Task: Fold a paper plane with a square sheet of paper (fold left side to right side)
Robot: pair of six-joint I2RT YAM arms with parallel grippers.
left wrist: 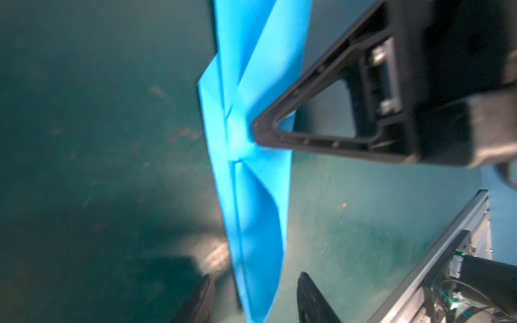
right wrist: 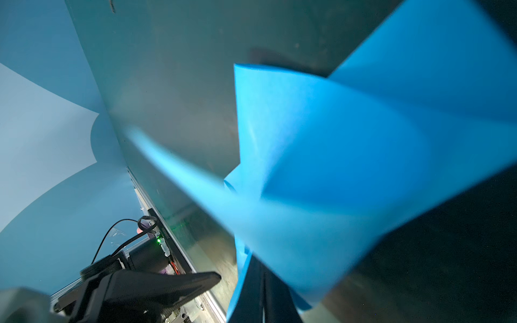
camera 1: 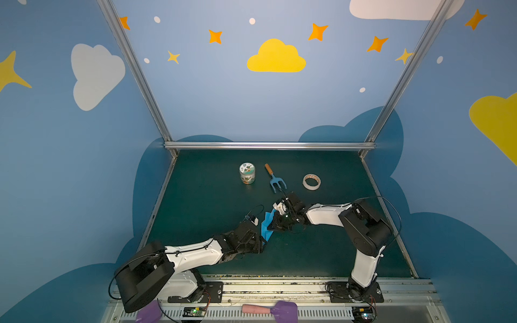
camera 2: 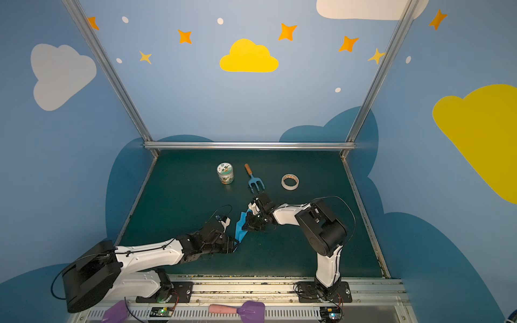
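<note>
Clutter lies at the back of the green table (camera 1: pixel 321 251): a jar (camera 1: pixel 247 173), a blue fork (camera 1: pixel 275 183) and a tape roll (camera 1: pixel 311 182) in a row, well apart from the paper plane (camera 1: pixel 265 226) nearer the front, between the two arms. Both top views hide the grips behind the wrists, but the right wrist view shows the right gripper (right wrist: pixel 263 276) closed on the plane, and the left wrist view shows the left gripper (left wrist: pixel 256 275) with jaws apart, a gap on each side of the narrow end.
</note>
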